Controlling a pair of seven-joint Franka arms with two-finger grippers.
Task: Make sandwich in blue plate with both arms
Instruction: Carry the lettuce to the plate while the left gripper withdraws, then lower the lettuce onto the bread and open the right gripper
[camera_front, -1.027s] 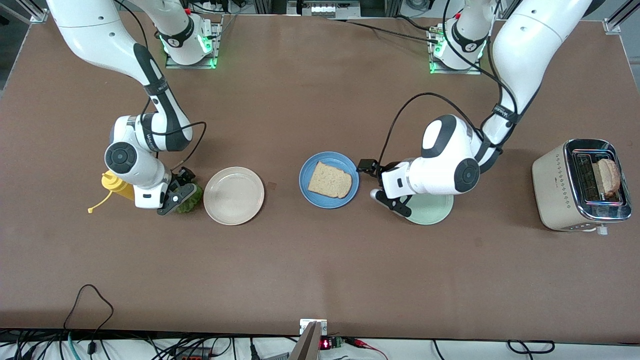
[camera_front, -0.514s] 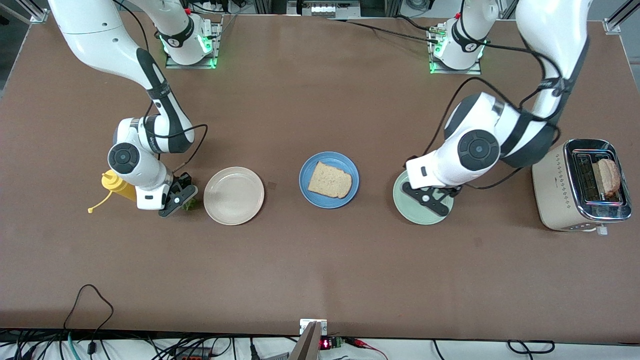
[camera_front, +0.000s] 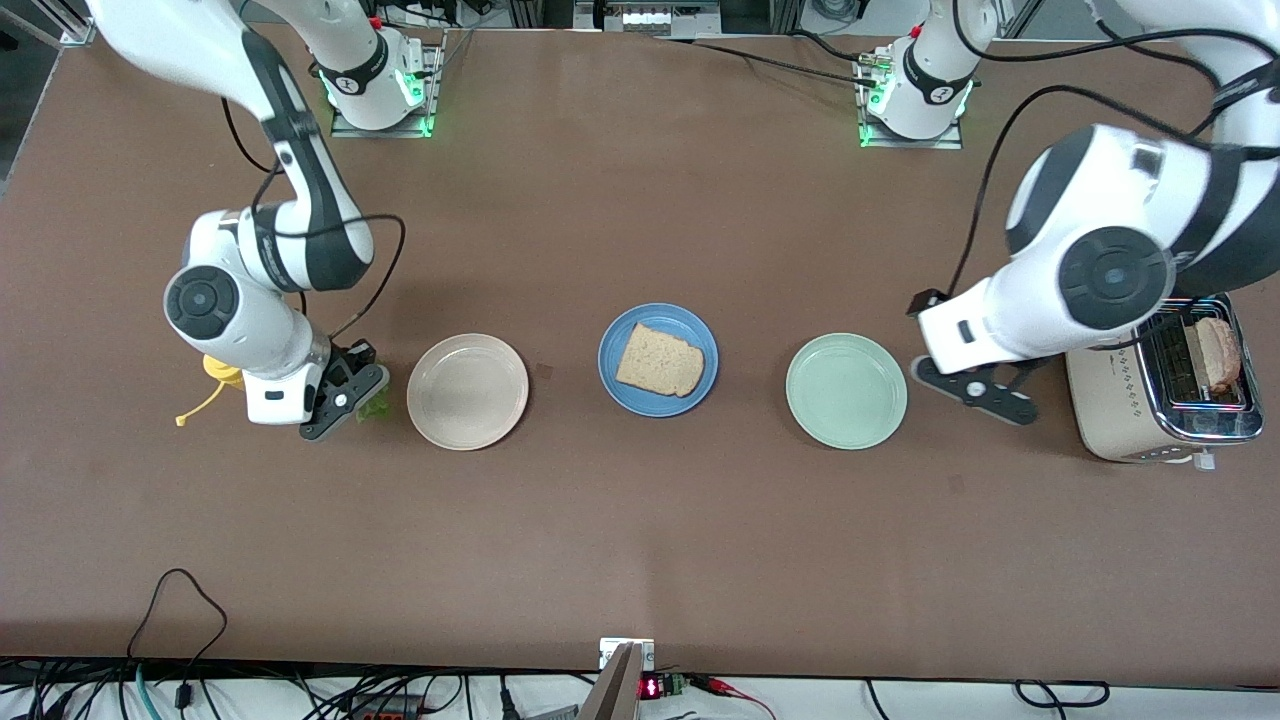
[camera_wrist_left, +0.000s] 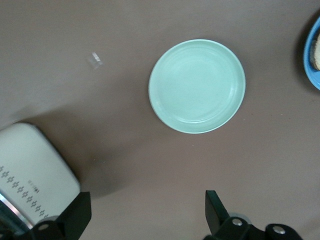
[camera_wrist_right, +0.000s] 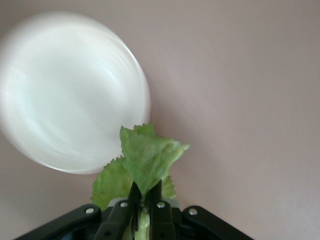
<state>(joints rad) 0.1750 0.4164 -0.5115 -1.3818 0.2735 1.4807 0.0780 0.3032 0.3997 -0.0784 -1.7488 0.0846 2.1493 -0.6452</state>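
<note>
Step in hand: lettuce pickup. Right end effector (camera_wrist_right: 142, 197) is pinched on the lettuce leaf (camera_wrist_right: 145, 165), over the desk (camera_front: 640, 520) just beside the beige plate (camera_front: 467, 391), toward the right arm's end. Leaf's long axis runs out from the fingertips toward the beige plate; ruffled tip leads.

Blue plate (camera_front: 615, 378) sits mid-desk between the beige and green plate (camera_front: 846, 391), with one bread slice (camera_front: 660, 360) on it, lying flat, its corners skewed to the desk edges.

Next, I'd guess: carry the leaf over the blue plate, drop it flat on the slice.

Left end effector (camera_front: 975, 388) is spread, empty, between the green plate and the toaster (camera_front: 1160, 375), second slice (camera_front: 1217, 353) upright in its slot
</note>
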